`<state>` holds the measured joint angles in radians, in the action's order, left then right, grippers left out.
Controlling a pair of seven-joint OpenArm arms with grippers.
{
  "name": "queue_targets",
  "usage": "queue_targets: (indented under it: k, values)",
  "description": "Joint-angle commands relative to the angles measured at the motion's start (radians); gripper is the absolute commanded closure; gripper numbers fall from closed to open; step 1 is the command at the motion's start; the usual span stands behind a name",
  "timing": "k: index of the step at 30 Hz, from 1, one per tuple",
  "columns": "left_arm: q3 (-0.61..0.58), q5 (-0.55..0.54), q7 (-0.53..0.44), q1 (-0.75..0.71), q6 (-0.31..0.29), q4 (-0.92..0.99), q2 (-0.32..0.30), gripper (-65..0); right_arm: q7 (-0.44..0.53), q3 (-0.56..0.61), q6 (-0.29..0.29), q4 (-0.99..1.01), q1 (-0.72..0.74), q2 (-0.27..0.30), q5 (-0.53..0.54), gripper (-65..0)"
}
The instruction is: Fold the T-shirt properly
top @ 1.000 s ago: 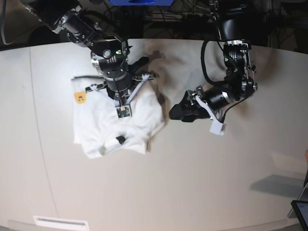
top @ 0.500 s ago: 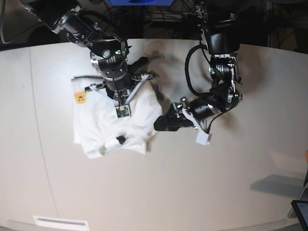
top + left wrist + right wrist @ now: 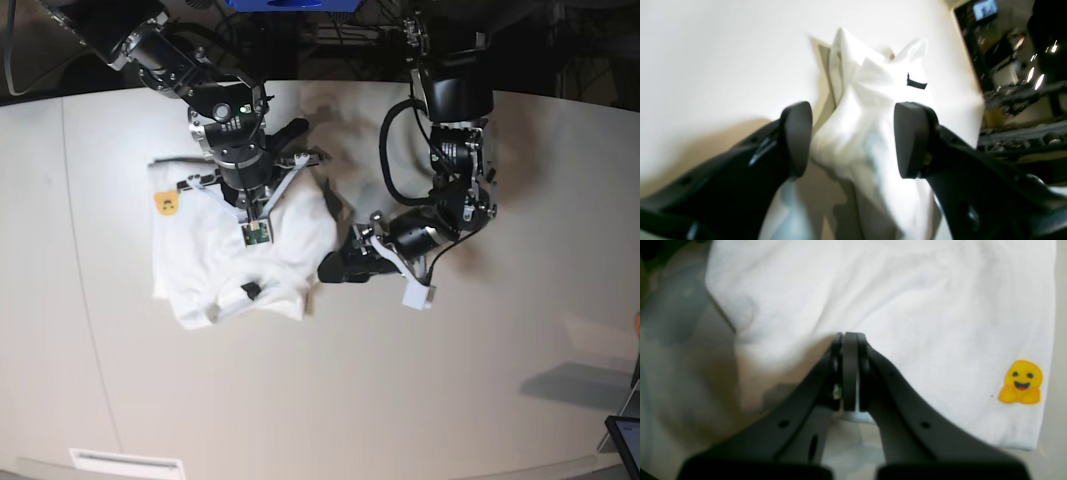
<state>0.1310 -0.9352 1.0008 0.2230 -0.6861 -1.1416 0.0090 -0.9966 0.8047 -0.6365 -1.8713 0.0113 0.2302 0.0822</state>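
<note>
Base view is showing the T-shirt (image 3: 235, 260) lying half-folded on the table (image 3: 450, 400), printed side up. Your right gripper (image 3: 850, 370) is hovering above the cloth with its jaws together. Your left gripper (image 3: 853, 136) is standing with jaws apart at the shirt's near edge, nothing clamped. You are likely setting up the next fold: close on that edge first. No containers are showing.
</note>
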Motion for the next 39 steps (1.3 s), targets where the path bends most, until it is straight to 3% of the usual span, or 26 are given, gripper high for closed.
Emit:
queue_targets:
  k: [1, 12, 14, 17, 18, 39]
  values:
    - [0.000, -0.011, -0.020, 0.026, -0.012, 0.012, 0.009, -38.5, 0.020, -0.005, 0.002, -0.014, 0.014, -0.002, -0.011, -0.3]
    - [0.002, -0.003, -0.023, 0.080, -0.012, 0.090, 0.019, -36.4, 0.020, -0.005, 0.002, -0.014, 0.014, -0.001, -0.011, -0.3]
    - [0.005, -0.003, -0.023, 0.080, -0.012, 0.090, 0.019, -25.9, 0.020, -0.005, 0.002, -0.014, 0.014, -0.001, -0.011, -0.3]
    - [0.008, -0.003, -0.023, 0.080, -0.012, 0.093, 0.019, -2.9, 0.020, -0.005, 0.002, -0.014, 0.014, -0.001, -0.011, -0.3]
    - [0.008, -0.003, -0.024, 0.080, -0.012, 0.093, 0.018, 0.0, 0.020, -0.005, 0.002, -0.014, 0.014, -0.001, -0.011, -0.3]
    - [0.011, -0.008, -0.017, 0.129, -0.012, 0.005, 0.021, 0.0, 0.054, -0.005, 0.002, 0.048, 0.013, -0.001, -0.011, -0.3]
